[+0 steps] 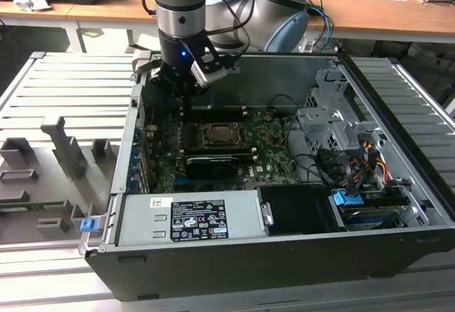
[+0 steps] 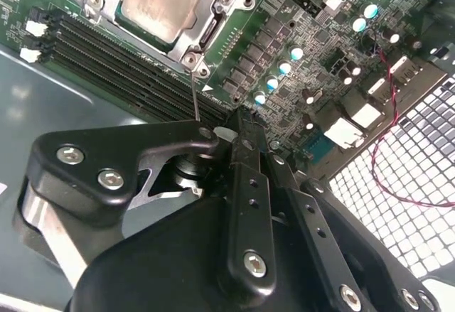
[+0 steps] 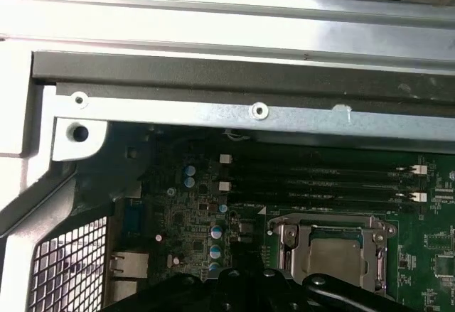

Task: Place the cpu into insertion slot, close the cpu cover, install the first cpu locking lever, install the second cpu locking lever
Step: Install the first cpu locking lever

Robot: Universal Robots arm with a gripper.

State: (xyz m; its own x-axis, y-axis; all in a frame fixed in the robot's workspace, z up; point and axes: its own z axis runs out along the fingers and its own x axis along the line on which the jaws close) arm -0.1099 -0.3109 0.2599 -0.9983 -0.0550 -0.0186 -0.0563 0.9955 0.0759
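Sitting inside the open black computer case [image 1: 398, 251], the silver-grey square cpu [image 2: 158, 3] lies in its dark insertion slot [image 2: 119, 8] under the silver cpu cover [image 2: 213, 33]; black gripper [image 2: 231, 128] is pinched together nearby; white power-supply label [image 1: 199, 221] unreadable.

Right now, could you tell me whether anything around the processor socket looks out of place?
One thing, in the second wrist view: a thin lever juts out from a corner of the socket cover instead of lying flat along it. The chip sits square under the cover; nothing looks damaged.
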